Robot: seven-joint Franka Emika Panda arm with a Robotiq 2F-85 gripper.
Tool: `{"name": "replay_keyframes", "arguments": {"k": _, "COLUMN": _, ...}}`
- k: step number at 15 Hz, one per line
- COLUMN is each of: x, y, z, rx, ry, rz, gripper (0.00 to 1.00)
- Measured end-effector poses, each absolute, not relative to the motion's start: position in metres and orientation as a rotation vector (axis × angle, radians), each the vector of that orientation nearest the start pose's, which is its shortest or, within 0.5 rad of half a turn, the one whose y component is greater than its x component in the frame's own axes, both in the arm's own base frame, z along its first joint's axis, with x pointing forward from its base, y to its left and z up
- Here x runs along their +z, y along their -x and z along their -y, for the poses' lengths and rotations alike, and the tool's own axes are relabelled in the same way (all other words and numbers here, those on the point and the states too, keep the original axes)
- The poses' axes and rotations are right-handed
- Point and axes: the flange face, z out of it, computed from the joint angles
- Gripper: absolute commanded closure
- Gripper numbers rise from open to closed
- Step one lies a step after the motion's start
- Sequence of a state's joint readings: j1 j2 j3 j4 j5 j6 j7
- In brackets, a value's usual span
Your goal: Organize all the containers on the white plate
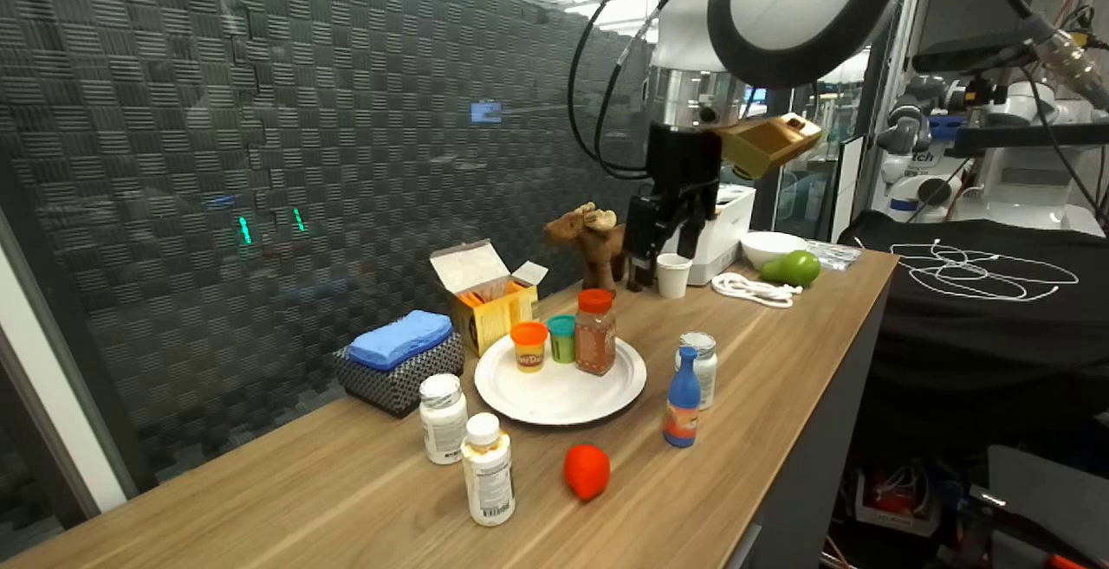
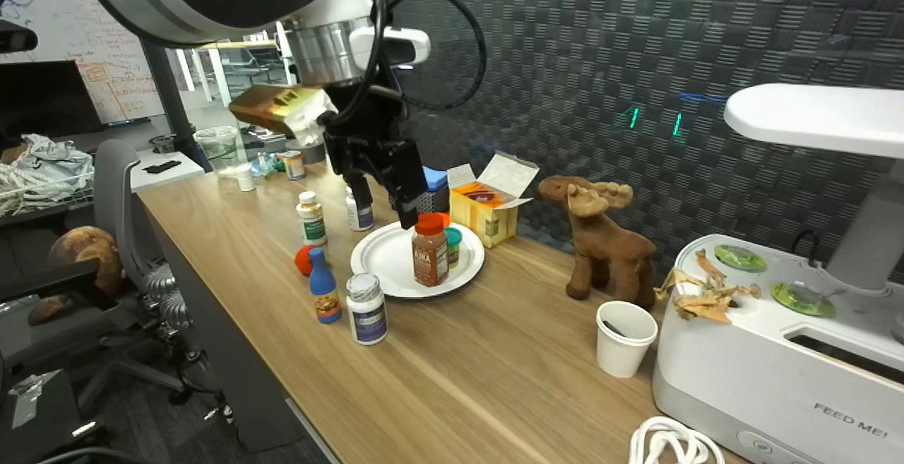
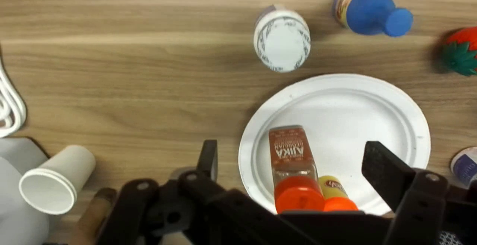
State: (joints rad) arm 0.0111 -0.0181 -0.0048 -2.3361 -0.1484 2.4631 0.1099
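Containers (image 1: 596, 339), teal lid (image 1: 561, 324), both exterior views only

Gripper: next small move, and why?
Probably shift the open gripper across until it is above the white-lidded bottle near the top of the wrist view. It seems free for a pick: it holds nothing. The bottle stands on the tabletop, off the white plate, which shows bare space beside the red-capped jar.

Facing the tool (image 2: 385, 215) from opposite sides in both exterior views; nearer, looking down past it in the wrist view; everywhere sharing the white plate (image 3: 343, 122).
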Motion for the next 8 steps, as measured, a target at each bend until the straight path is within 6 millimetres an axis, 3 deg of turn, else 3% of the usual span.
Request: {"name": "replay_keyframes", "arguments": {"k": 8, "x": 0.311, "y": -0.494, "z": -0.003, "rx": -0.082, "ry": 3.196, "rz": -0.062, "gripper": 0.00}}
